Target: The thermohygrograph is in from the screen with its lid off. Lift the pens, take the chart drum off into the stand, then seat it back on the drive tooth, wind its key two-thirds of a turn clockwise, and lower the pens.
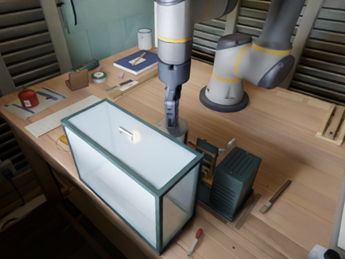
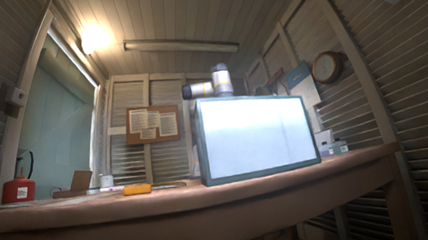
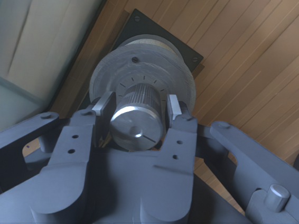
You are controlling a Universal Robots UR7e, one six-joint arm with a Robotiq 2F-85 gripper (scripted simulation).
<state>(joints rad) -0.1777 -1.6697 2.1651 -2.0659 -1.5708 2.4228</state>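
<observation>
The knurled winding key point(image 3: 137, 119) stands up from the top of the grey chart drum point(image 3: 142, 71), which sits upright on the dark base plate behind the glass lid. My gripper point(image 3: 137, 105) is straight above the drum point(image 1: 172, 128) with a finger on either side of the key, and it is open with nothing in it. A short line on the key's top face points to the lower right in the wrist camera. The pen lever point(image 1: 228, 145) sticks up at a slant from the dark instrument body point(image 1: 231, 179) to the drum's right.
The tall glass lid point(image 1: 129, 171) stands close along the drum's near side and hides it from the second side camera point(image 2: 256, 136). The wooden stand point(image 1: 334, 124) lies at the bench's right edge. A brush point(image 1: 275, 197), a red-capped dropper point(image 1: 194, 243) and my arm's base point(image 1: 225, 90) are nearby.
</observation>
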